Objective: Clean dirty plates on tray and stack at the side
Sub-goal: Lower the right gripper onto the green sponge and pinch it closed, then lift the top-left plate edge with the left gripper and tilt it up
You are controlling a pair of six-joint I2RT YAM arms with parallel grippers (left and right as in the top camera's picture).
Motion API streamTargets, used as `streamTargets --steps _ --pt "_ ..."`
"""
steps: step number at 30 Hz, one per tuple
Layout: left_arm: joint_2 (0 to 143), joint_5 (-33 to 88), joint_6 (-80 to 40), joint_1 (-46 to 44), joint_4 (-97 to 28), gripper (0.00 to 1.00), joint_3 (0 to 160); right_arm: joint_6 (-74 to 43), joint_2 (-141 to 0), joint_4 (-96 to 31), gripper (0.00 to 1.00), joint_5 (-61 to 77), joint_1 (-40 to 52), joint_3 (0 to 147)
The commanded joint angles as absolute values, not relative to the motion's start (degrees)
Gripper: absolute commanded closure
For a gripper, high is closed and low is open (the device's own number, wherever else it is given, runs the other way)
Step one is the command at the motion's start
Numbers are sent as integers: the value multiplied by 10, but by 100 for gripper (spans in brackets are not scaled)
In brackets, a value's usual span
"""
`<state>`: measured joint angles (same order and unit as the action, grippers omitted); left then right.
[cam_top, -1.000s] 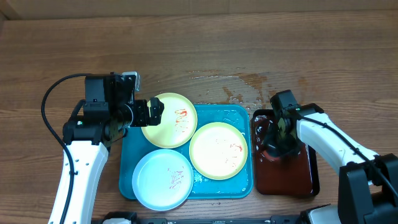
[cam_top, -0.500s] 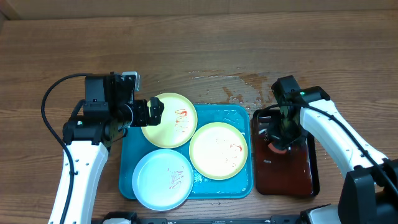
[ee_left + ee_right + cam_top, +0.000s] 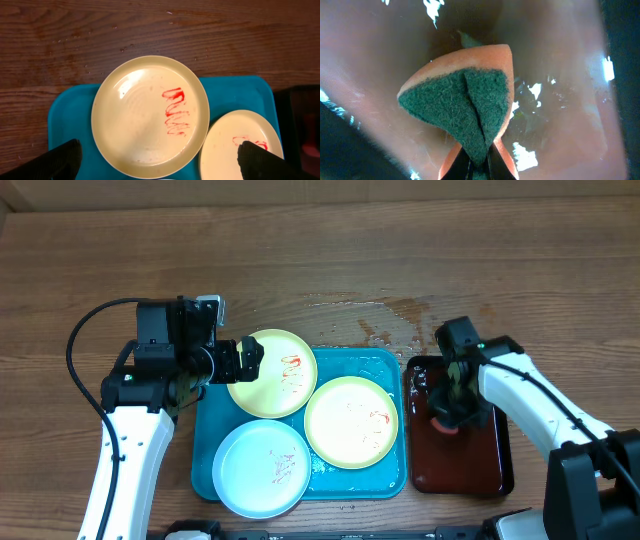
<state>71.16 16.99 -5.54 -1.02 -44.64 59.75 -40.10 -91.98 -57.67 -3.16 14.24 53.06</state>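
Plates (image 3: 272, 373), three, smeared red. Overhead: all are lying on the turquoise tray (image 3: 385, 365) with rims crowding one another. The far-left yellow-green one is overhanging the tray's far edge, and the blue-white one is overhanging its near left corner. Bare wood is lying open to the far side and left, and a wet patch (image 3: 385, 315) is glistening beyond the far right corner. A dark red-brown tray (image 3: 495, 470) is sitting just beside the right edge. The left gripper (image 3: 252, 358) is hovering, spread wide, at the far-left plate's rim. The right gripper (image 3: 447, 412) is pinching a sponge (image 3: 445, 423) over the dark tray. Left wrist: both fingertips (image 3: 62, 157) are framing that plate well apart. Right wrist: the jaws are squeezing the folded sponge, green face showing, above a wet floor. Against earlier frames: plates and left arm are staying put, while the right gripper is sitting back toward the dark tray's middle.
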Motion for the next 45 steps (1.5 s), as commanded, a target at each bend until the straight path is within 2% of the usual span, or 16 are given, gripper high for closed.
streamTargets --steps 1,10,18,20,21,22,23,24,25,28,34,37,39,41,44,45 --pt "716 176 -43 -12 -448 0 612 -412 -909 -558 96 -31 141 503" --pt "716 176 -43 -12 -448 0 612 -421 -909 -457 96 26 141 420" --pt "716 176 -43 -12 -440 2 612 -424 -901 -565 96 -44 142 502" --pt "716 176 -43 -12 -437 23 612 -422 -893 -598 96 -51 142 538" --pt "716 176 -43 -12 -437 56 612 -420 -887 -614 96 -52 142 559" --pt "716 176 -43 -12 -437 77 612 -420 -882 -627 96 -51 142 577" --pt "716 176 -43 -12 -437 85 612 -420 -876 -641 96 -51 142 599" --pt "716 176 -46 -12 -437 85 612 -420 -871 -655 96 -51 142 616" --pt "716 176 -52 -12 -436 74 612 -419 -866 -672 96 -51 142 638" --pt "716 177 -66 -12 -437 73 612 -419 -854 -712 96 -51 142 681" --pt "716 207 -53 -12 -481 97 612 -417 -815 -746 96 -51 142 703" --pt "717 257 21 -24 -508 96 612 -417 -801 -760 96 -51 142 703" --pt "720 264 42 -44 -524 79 612 -406 -794 -762 96 -49 142 703" --pt "728 264 43 -70 -534 78 612 -404 -791 -765 96 -47 142 703" --pt "750 263 33 -121 -539 41 612 -400 -791 -770 96 -46 142 703" --pt "761 262 28 -139 -538 38 612 -400 -791 -770 96 -46 142 703"
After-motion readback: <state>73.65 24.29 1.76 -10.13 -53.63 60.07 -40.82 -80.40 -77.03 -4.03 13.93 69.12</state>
